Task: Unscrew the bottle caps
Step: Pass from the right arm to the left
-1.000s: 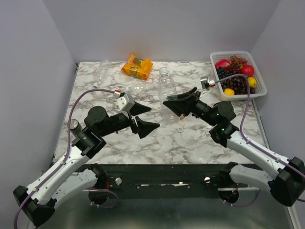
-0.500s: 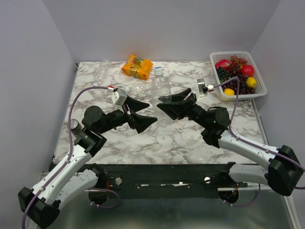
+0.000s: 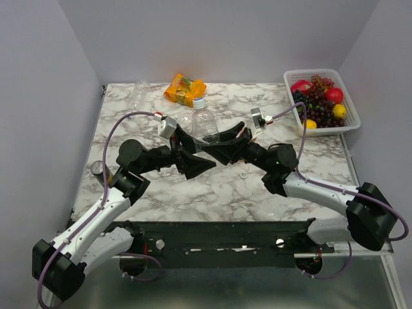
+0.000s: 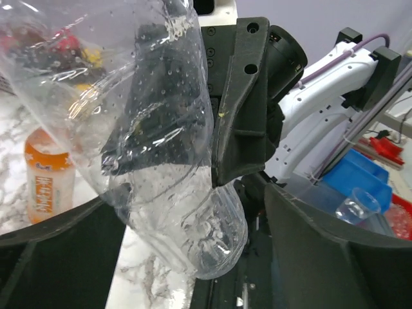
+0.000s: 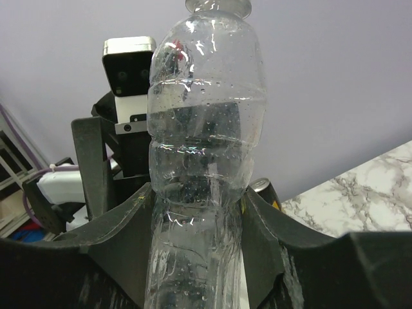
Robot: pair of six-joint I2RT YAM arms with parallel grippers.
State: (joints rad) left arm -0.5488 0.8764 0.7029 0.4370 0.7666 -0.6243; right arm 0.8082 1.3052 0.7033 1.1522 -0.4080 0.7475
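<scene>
Right hand reaches in toward the middle, clamped round a clear bottle held above the worktop, cap end up. Left hand faces it, fingers spread wide either side of the bottle's base. I count three others: a second clear bottle lying back left, another behind the held one, and an orange bottle, label too blurry to read.

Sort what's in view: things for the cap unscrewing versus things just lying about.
Job: held bottle, its blue cap, orange bottle, clear bottle back left, clear bottle behind the held one, loose cap.
Lying about: snack packet, fruit basket.
</scene>
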